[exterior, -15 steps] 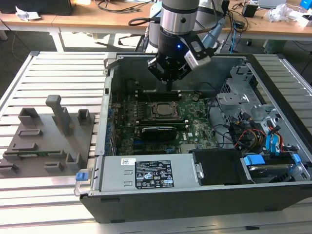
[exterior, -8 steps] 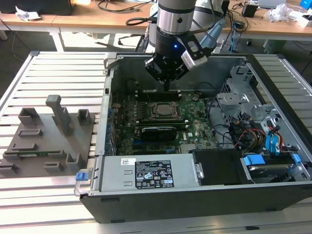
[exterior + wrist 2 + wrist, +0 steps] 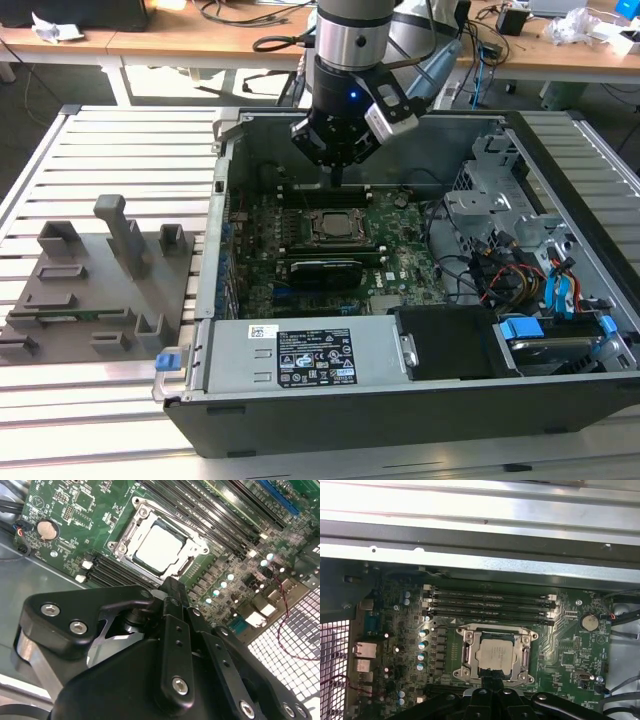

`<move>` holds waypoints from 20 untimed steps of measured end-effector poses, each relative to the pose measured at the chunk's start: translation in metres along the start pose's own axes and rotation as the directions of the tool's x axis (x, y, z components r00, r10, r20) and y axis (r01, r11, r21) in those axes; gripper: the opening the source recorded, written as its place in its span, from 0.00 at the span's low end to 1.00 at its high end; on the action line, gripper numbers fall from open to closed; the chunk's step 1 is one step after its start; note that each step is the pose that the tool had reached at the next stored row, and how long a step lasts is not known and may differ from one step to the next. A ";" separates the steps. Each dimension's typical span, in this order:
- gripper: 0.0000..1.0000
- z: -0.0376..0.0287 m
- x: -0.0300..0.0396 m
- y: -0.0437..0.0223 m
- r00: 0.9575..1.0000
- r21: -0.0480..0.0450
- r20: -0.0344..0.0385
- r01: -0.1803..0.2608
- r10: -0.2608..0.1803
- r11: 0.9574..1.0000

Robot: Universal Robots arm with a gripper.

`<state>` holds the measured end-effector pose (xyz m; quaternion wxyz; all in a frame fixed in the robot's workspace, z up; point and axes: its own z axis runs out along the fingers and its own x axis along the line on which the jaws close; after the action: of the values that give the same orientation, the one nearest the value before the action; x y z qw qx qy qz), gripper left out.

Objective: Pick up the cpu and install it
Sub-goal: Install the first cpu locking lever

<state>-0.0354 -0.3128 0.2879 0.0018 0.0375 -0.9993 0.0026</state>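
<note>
There is one cpu (image 3: 494,654), and it lies flat inside the one metal socket frame (image 3: 466,652) on the green motherboard (image 3: 400,245). In both wrist views its pale, shiny top (image 3: 161,548) is plainly visible in the frame's square opening. The motherboard sits in one open computer case (image 3: 420,400), which lies on its side on a desk of metal slats (image 3: 120,140).

Next to the socket I count four long black memory slots (image 3: 490,607), side by side and parallel. One round coin battery (image 3: 590,622) sits on the board, well apart from the socket. On the exterior view's left, outside the case, stands one grey plastic fixture (image 3: 95,285) with several upright blocks.

There is one arm (image 3: 350,40), and it comes down almost vertical into the case. The gripper (image 3: 336,172) hangs above the motherboard, near the socket, pointing down. In the second wrist view the black fingers (image 3: 172,592) seem to be brought together into one narrow tip that holds nothing, just beside the edge of the socket frame and clear of the cpu.
</note>
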 end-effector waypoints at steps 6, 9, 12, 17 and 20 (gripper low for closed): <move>0.11 0.0000 0.0056 0.0004 1.000 0.000 0.000 0.000 0.000 1.000; 0.11 0.0001 0.0076 0.0006 1.000 0.000 0.000 0.000 0.000 1.000; 0.11 0.0002 0.0097 0.0007 1.000 0.000 0.000 0.000 0.000 1.000; 0.11 0.0018 0.0151 0.0011 1.000 0.000 0.000 0.000 0.000 1.000; 0.11 0.0036 0.0172 0.0013 1.000 0.000 0.000 0.000 0.000 1.000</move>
<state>-0.0527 -0.3128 0.2843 0.0019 0.0375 -0.9993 0.0026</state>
